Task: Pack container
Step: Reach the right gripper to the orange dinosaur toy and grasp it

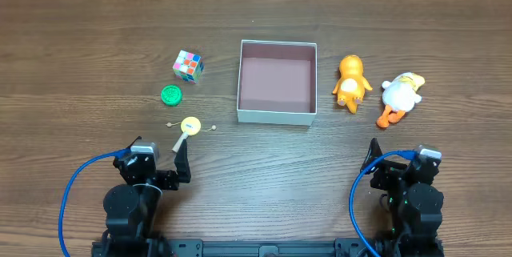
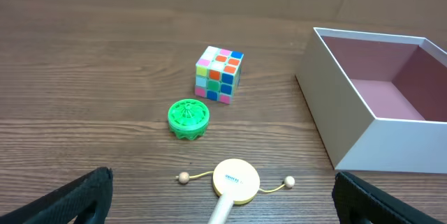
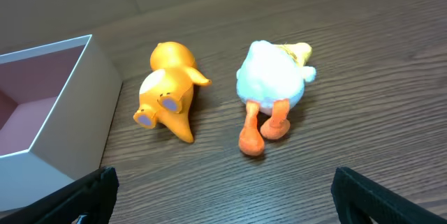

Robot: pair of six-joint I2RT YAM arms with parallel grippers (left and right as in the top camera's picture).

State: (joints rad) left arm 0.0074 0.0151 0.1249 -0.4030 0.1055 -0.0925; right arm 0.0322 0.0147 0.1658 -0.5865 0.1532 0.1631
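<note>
The container [image 1: 277, 114], a square white box with a pinkish-brown inside, sits empty at the table's middle; it also shows in the left wrist view [image 2: 349, 130] and the right wrist view [image 3: 63, 140]. Left of it lie a colour cube [image 1: 188, 66] [image 2: 219, 75], a green ridged disc [image 1: 171, 94] [image 2: 188, 118] and a yellow rattle drum with a handle [image 1: 190, 126] [image 2: 236, 181]. Right of it lie an orange toy [image 1: 350, 83] [image 3: 167, 91] and a white duck with orange feet [image 1: 400, 95] [image 3: 271, 88]. My left gripper [image 1: 178, 163] [image 2: 223, 206] is open, just short of the rattle drum. My right gripper [image 1: 374, 161] [image 3: 223, 203] is open, short of the duck.
The dark wooden table [image 1: 256, 9] carries everything. Blue cables [image 1: 72, 193] loop beside each arm base at the near edge.
</note>
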